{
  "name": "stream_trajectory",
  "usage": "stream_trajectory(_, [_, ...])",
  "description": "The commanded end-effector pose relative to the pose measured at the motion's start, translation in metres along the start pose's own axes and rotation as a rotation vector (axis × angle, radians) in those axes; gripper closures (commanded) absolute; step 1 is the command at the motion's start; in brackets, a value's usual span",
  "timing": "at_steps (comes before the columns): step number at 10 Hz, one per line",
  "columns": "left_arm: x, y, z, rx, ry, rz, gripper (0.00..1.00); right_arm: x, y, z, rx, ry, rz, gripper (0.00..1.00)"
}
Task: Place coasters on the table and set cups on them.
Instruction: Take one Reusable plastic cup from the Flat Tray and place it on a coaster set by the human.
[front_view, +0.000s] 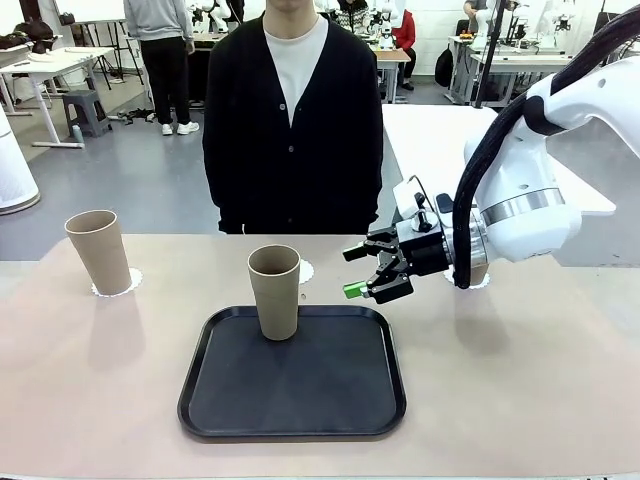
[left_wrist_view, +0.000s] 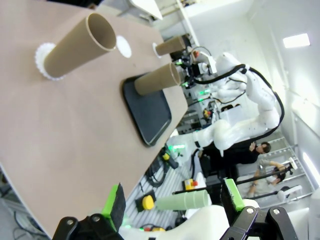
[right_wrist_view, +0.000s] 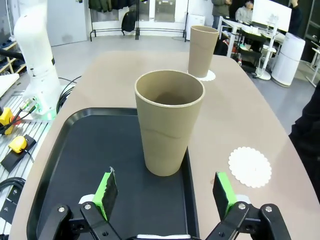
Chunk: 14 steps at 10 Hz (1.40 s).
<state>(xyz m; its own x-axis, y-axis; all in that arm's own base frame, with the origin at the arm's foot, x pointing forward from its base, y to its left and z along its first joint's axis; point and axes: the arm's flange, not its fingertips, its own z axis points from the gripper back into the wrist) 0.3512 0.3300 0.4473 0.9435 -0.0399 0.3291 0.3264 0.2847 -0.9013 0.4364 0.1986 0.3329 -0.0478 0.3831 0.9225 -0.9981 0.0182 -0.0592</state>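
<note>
As the right pincer (front_view: 355, 272) hangs level beside the tray (front_view: 300, 395): fingers spread wide, nothing between them
Last cup (front_view: 274, 292): upright on the black tray, straight ahead of that pincer, near its tips but apart from them
Empty coaster (right_wrist_view: 250, 166): on the table (front_view: 520, 400), just past the tray's rim, off to one side of the pincer and beside the cup
Far cup (front_view: 99, 250): standing on its own coaster (front_view: 118, 286), well beyond the pincer's tips
Third cup (left_wrist_view: 170, 45): upright on the table, close behind the right pincer, as the left wrist sees it
Left pincer (left_wrist_view: 174, 200): wide too, empty, well back from the tray
Step in hand: I'd say the approach to the last cup
Next move: likely ease forward until the fingers flank the cup, close, lift it over the rim, then set it square on the bare coaster
</note>
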Motion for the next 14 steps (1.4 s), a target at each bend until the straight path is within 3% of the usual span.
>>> stream_trajectory(1, [-0.001,-0.002,0.001,0.006,-0.002,0.011,0.0,0.001,0.0,-0.001,0.002,-0.002,0.0,0.0])
stream_trajectory(4, [-0.001,-0.002,0.001,0.006,-0.002,0.011,0.0,0.0,0.0,0.0,0.0,0.0,0.0,0.0])
stream_trajectory(8, [-0.001,-0.002,0.001,0.006,-0.002,0.011,0.0,-0.026,-0.02,-0.031,0.013,-0.063,-0.033,0.0])
stream_trajectory(14, [-0.001,-0.002,0.001,0.006,-0.002,0.011,0.0,-0.027,-0.007,-0.082,0.065,-0.066,0.081,0.0])
